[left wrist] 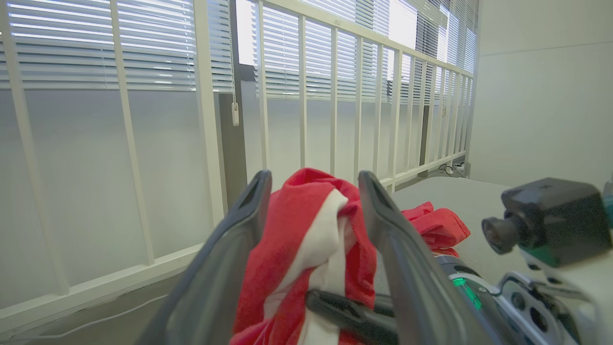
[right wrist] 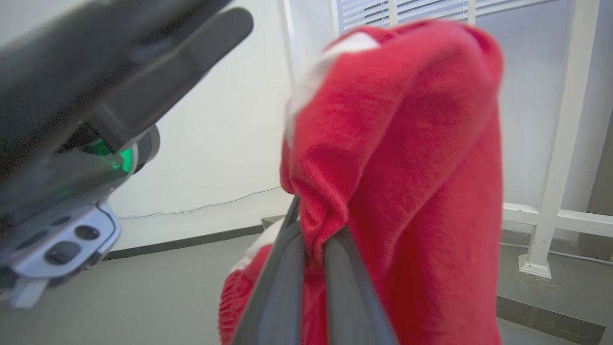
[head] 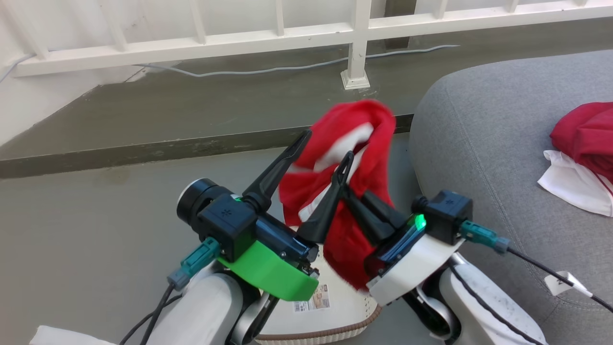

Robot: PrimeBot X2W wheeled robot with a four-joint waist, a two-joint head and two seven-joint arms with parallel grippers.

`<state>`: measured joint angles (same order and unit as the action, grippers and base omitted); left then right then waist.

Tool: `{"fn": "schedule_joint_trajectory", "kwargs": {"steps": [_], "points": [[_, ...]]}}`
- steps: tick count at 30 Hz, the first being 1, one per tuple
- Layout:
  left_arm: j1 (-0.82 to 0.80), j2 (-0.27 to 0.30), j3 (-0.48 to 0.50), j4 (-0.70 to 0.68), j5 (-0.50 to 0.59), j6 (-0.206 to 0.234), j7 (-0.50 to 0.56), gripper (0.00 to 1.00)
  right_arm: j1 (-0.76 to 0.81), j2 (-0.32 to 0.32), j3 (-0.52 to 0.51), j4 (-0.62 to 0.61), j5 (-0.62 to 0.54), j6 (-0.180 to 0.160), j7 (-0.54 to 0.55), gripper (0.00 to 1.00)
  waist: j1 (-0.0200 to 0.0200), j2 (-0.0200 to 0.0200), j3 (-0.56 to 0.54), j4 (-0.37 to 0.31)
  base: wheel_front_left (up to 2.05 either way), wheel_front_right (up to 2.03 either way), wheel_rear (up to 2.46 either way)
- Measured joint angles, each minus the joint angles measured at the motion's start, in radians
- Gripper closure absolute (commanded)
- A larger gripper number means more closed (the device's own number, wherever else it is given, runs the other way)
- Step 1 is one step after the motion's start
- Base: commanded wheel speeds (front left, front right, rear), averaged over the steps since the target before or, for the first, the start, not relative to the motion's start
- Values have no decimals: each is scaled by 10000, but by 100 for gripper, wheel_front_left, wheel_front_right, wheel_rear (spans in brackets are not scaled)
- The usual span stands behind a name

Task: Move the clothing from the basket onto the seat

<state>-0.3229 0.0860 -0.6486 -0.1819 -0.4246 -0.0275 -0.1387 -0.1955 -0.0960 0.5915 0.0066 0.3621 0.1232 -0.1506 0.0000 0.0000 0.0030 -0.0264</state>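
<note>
Right gripper (right wrist: 313,239) clenched on a fold of the red garment (head: 345,124), which I see held up at centre frame in the head view, over the basket (head: 335,329) at bottom centre. Left gripper (head: 328,145) released, fingers spread either side of that cloth. Seat (head: 479,120) at right; second garment (head: 582,134) lies on it, far right edge.

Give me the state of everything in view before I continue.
left gripper: open, astride held red garment
right gripper: shut on held red garment
held red garment: lifted above basket
second red garment: crumpled on seat
basket: on floor, partly hidden
seat: holds second red garment
</note>
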Motion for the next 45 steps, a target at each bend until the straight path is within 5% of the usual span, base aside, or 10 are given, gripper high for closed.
{"fn": "schedule_joint_trajectory", "kwargs": {"steps": [10, 23, 45], "points": [[347, 397, -257, -96, 207, -125, 21, 0, -64, -303, -671, 224, 0, -121, -174, 100, 0, 0, -15, -164, 0, 0, 0], [939, 894, -1302, 36, 341, -435, 663, 0, -63, -761, -1847, 738, 178, -736, -307, 100, 0, 0, 253, -773, 0, 0, 0], [958, 1183, -1553, 4, 911, -441, 1129, 0, -51, -874, -2869, 1026, 704, -1168, -692, 100, 0, 0, 1179, -2857, 0, 0, 0]]}}
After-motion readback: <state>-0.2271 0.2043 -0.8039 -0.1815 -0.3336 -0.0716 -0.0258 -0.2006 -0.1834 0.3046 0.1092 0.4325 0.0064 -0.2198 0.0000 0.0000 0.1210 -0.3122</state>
